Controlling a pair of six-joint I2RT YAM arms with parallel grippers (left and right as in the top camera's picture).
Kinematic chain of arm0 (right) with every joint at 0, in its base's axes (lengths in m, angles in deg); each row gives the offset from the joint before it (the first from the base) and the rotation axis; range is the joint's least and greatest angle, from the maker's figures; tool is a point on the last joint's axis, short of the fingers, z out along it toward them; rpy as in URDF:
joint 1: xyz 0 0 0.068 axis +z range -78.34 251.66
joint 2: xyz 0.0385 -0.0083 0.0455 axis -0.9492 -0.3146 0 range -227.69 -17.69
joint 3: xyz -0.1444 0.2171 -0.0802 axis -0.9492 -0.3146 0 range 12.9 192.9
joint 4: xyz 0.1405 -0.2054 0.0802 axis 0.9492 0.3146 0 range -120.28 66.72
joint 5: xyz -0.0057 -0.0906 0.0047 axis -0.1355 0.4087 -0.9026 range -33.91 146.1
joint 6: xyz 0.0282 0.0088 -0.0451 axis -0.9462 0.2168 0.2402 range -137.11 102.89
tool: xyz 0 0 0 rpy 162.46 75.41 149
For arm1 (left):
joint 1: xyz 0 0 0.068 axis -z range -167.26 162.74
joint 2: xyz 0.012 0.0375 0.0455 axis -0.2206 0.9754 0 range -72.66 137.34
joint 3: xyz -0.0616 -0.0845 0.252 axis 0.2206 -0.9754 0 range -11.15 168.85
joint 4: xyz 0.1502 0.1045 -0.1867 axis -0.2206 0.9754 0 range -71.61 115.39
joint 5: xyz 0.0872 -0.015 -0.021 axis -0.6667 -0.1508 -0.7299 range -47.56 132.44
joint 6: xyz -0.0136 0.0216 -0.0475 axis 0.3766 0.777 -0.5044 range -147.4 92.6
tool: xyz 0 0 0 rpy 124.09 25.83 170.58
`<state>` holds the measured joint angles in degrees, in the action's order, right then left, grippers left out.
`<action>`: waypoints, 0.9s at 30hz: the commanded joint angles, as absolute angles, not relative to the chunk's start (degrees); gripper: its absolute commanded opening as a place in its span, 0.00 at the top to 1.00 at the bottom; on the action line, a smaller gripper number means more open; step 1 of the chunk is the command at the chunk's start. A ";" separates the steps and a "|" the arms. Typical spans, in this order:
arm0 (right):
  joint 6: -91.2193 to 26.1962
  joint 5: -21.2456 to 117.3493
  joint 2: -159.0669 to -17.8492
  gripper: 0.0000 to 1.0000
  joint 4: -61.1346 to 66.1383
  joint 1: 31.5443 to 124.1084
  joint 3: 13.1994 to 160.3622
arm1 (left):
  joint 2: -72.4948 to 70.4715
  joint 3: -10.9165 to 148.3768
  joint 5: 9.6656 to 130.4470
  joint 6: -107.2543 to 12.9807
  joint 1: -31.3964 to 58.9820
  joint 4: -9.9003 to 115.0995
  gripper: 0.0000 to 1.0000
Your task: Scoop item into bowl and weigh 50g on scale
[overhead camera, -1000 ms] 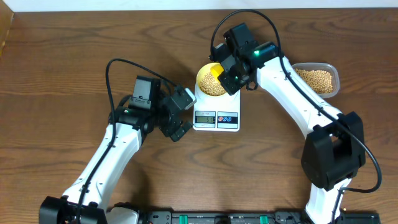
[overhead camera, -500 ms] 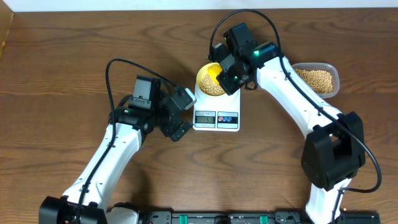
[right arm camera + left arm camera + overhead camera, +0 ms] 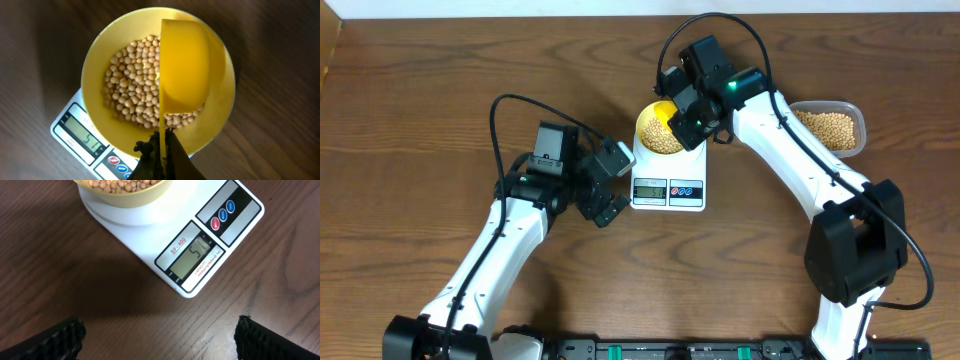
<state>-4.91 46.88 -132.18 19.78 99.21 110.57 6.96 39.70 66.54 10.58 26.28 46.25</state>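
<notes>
In the left wrist view, the scale point(image 3: 170, 235) reads 51.

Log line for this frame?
right tool shut on scoop over bowl | beans in bowl | scale reads 51 | left tool open

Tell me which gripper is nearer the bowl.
Right. The right gripper holds the yellow scoop over the bowl; the left gripper hangs open beside the scale, clear of the bowl.
</notes>
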 commanded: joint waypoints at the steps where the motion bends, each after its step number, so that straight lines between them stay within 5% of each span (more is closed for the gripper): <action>1: -4.60 48.13 -132.45 0.99 19.71 99.52 110.48 | 6.21 39.75 67.28 11.36 26.00 46.25 0.02; 27: -4.34 48.26 -133.14 0.99 20.09 99.58 110.24 | 6.21 39.75 67.28 11.36 26.00 46.25 0.02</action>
